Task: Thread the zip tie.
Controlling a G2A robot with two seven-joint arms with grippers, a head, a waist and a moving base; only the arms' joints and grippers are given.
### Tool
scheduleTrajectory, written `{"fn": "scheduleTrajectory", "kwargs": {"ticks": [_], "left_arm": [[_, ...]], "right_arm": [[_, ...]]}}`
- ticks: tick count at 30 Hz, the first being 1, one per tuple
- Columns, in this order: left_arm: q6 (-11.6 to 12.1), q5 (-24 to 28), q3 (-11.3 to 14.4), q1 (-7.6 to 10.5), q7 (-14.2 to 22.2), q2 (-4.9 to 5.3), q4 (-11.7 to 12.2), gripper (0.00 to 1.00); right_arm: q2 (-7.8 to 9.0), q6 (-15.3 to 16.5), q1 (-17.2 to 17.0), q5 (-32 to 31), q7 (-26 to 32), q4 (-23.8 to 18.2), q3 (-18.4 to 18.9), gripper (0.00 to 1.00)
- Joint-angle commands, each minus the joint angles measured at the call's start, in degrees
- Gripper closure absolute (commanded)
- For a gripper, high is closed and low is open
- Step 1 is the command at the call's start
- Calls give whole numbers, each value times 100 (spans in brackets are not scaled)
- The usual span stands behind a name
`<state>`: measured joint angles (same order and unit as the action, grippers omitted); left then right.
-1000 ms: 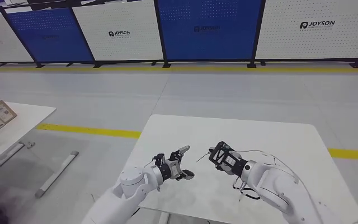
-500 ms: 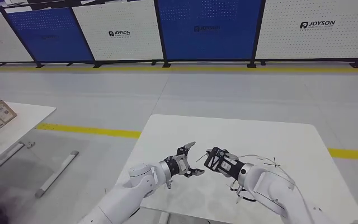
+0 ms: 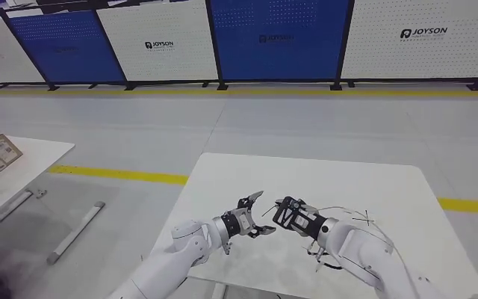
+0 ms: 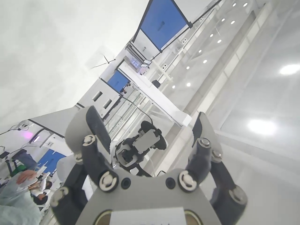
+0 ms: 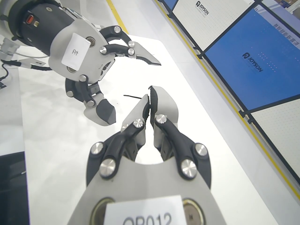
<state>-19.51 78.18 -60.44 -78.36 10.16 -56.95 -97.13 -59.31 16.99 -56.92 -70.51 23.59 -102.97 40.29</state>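
Note:
A thin black zip tie sticks out sideways from my right gripper, which is shut on it above the white table. My left gripper faces it with its fingers wide open. The tie's free tip points into the gap between those open fingers without touching either. In the top view the left gripper and the right gripper sit almost tip to tip near the table's front middle. From the left wrist, my open left gripper frames the right gripper just beyond.
A few loose zip ties lie on the table to the right of my right arm, also seen as loose ties. The table's front edge is close under both arms. Blue and white panels stand far behind.
My left gripper has moved right, toward the right gripper, and is just starting to close around the tie's tip. The right gripper has barely moved, still holding the tie.

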Motion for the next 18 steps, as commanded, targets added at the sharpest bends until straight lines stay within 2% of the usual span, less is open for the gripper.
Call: {"fn": "scheduleTrajectory", "kwargs": {"ticks": [1, 12, 18], "left_arm": [[3, -8, -5, -18, 0, 8, -15, 100], [3, 21, 165, 125, -107, 11, 43, 100], [3, 33, 235, 179, -37, 39, 80, 100]], "right_arm": [[0, 0, 0, 0, 0, 0, 0, 100], [0, 0, 0, 0, 0, 0, 0, 100], [0, 0, 0, 0, 0, 0, 0, 100]]}}
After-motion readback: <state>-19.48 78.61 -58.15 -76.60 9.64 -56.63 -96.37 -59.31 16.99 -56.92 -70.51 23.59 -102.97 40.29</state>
